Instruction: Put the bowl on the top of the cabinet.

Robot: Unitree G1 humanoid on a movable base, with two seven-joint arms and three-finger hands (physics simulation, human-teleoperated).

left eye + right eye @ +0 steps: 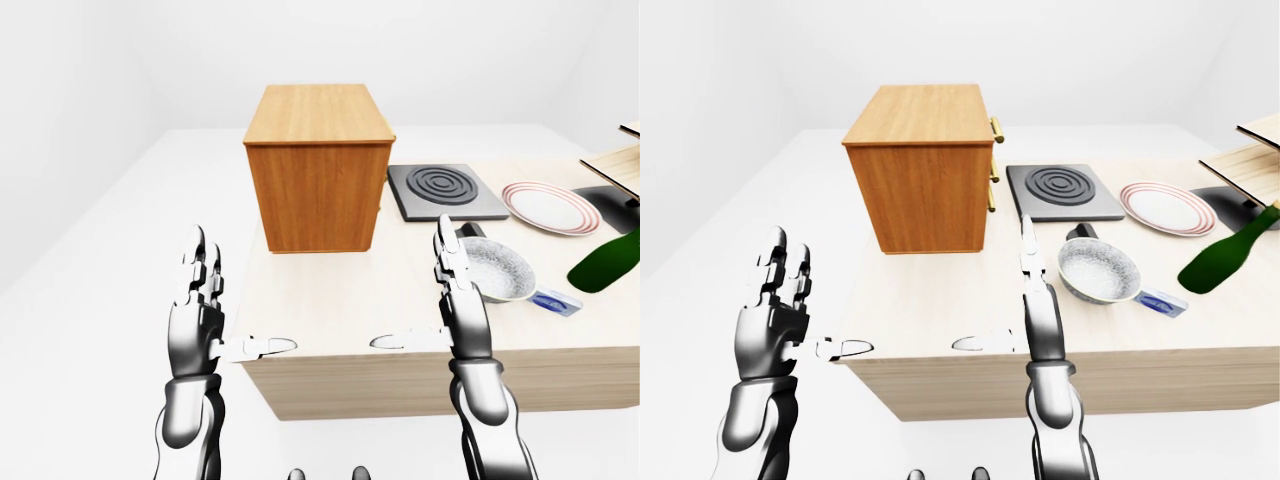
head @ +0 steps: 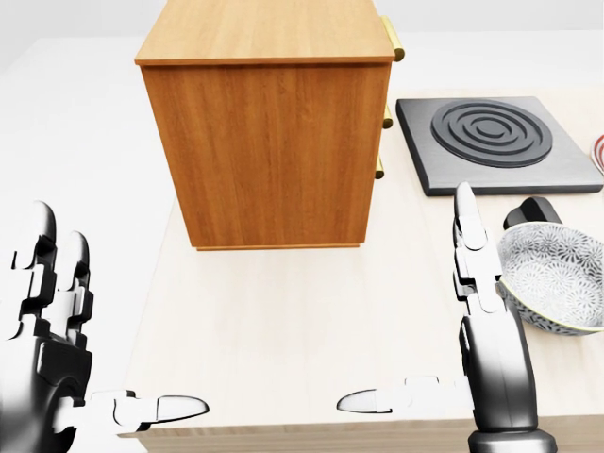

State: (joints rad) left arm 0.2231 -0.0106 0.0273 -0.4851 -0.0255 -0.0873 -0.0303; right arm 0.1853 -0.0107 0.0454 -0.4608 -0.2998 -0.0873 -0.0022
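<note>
Bare table (image 2: 283,330) separates cabinet (image 2: 274,142) and bowl (image 2: 552,278); left hand (image 2: 47,340) and right hand (image 2: 486,321) spread, empty.

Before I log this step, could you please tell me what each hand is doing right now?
Left hand: open, fingers spread, holding nothing.
Right hand: open, fingers straight, holding nothing; the bowl sits apart on the table.
</note>
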